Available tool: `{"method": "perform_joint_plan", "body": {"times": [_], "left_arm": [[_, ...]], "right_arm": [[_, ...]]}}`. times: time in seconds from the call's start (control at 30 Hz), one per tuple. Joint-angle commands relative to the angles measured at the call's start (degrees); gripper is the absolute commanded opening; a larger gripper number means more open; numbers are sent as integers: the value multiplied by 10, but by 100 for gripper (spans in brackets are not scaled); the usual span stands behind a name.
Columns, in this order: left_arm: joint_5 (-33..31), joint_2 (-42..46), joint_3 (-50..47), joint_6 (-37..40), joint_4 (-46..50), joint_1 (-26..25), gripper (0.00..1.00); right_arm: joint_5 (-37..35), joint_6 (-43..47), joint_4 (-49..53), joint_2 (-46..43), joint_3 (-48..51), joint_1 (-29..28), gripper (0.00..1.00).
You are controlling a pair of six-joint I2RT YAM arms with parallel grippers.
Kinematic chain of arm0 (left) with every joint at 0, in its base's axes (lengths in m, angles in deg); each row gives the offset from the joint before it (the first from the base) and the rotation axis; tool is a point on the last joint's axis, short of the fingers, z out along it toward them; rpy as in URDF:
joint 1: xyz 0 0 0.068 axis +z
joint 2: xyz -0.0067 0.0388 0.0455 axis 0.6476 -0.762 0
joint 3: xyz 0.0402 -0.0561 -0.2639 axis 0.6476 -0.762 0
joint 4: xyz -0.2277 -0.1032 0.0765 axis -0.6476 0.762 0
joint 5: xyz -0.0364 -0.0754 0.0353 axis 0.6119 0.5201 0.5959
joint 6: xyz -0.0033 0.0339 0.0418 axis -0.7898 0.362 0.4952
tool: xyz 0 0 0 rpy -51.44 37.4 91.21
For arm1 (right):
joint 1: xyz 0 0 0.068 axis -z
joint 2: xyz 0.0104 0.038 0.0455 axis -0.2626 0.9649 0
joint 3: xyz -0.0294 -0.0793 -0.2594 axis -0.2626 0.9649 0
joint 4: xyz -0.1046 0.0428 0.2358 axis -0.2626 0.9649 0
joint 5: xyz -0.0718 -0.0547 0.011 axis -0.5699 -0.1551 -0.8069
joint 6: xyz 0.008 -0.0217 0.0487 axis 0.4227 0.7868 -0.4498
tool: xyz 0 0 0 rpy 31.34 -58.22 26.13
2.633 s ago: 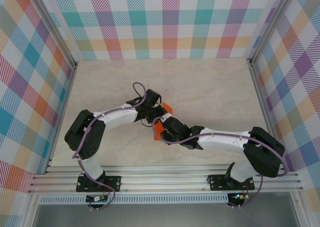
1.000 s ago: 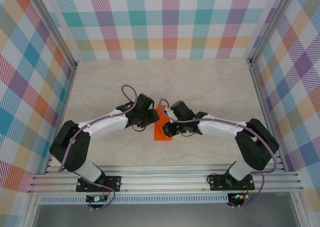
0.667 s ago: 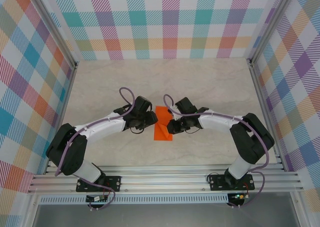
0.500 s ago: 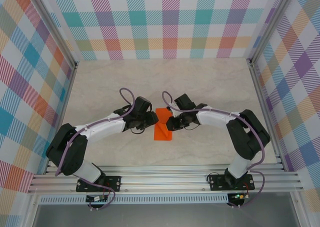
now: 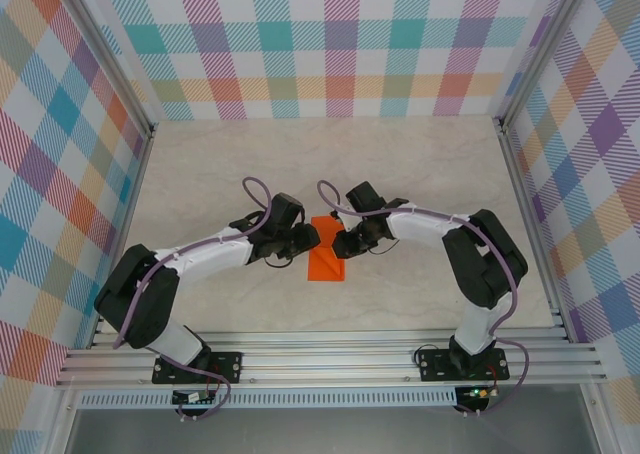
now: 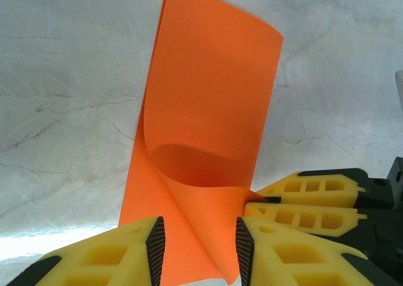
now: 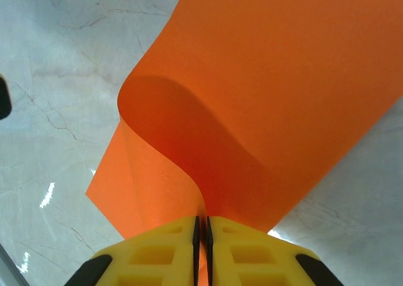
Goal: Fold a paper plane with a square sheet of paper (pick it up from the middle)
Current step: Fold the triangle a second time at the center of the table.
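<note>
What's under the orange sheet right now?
The pale table around it; the sheet curls over itself, pinched by the right gripper. What lies beneath the flat part is covered.

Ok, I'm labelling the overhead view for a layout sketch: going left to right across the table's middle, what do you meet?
Left arm → left fingers → square sheet of paper → right fingers → right arm.

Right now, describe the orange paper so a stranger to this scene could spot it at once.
On the pale marbled table inside plaid walls, look mid-table, where the left gripper and right gripper meet. The square sheet of paper lies there, partly curled, one edge pinched by the right gripper. It alone is bright orange; the fingers beside it are yellow.
</note>
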Motion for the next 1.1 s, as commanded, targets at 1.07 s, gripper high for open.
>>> {"method": "perform_joint_plan", "body": {"times": [1.07], "left_arm": [[30, -88, 32, -18, -70, -30, 28]], "right_arm": [[-27, 17, -3, 15, -9, 11, 15]]}}
